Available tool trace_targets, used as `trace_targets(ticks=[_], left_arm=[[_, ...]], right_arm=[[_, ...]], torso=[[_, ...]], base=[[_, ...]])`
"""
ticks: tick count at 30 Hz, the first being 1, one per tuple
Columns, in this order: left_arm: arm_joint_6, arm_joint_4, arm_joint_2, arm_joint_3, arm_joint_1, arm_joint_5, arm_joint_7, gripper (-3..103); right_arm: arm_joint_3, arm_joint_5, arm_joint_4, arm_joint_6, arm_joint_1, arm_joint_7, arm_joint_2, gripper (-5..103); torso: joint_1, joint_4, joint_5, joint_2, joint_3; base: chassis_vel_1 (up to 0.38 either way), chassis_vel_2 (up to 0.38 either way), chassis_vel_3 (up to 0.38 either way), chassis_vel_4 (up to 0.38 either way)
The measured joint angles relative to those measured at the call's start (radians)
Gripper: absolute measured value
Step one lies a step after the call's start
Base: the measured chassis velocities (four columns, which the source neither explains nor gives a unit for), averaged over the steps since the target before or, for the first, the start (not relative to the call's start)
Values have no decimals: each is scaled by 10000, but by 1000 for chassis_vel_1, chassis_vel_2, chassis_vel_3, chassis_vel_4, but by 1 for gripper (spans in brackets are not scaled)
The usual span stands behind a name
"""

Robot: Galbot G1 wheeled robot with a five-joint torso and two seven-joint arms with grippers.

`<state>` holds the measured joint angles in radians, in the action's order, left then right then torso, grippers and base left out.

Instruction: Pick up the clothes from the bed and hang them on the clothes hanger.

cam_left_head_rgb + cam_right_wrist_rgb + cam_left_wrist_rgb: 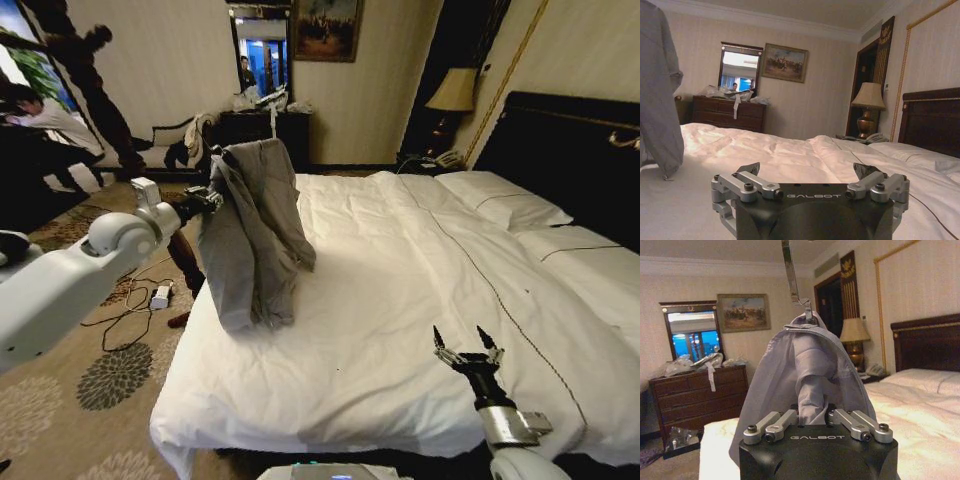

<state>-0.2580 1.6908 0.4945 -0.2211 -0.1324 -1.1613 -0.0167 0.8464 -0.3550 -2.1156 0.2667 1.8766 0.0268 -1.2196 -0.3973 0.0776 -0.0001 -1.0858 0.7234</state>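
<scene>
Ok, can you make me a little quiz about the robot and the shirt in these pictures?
1. True or false: the grey shirt lies flat on the bed.
2. Which gripper holds the shirt? A) left B) right
3. Fill in: the right gripper hovers open over the white ____.

Key:
1. False; it hangs up in the air.
2. A; the left gripper is shut on it.
3. Bed.
</scene>
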Motion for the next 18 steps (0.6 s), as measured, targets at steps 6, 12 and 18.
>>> trace_targets(ticks=[6,12,18], left_arm=[[-369,-796,909,-1024,1499,-412,636,16],[-990,-1400,1636,-1943,3066,-1260,1878,16],[-1492,-2045,2126,-2464,4052,-1730,2618,16]], right_arm=[[0,-1,0,-2,0,5,1,100],[-1,-1,0,-2,-1,5,2,100],[-1,-2,0,-3,0,5,2,100]], torso=[[-1,5,1,0,1],[-1,3,5,1,1],[-1,0,-1,0,1]], base=[[0,0,0,0],[0,0,0,0],[0,0,0,0]])
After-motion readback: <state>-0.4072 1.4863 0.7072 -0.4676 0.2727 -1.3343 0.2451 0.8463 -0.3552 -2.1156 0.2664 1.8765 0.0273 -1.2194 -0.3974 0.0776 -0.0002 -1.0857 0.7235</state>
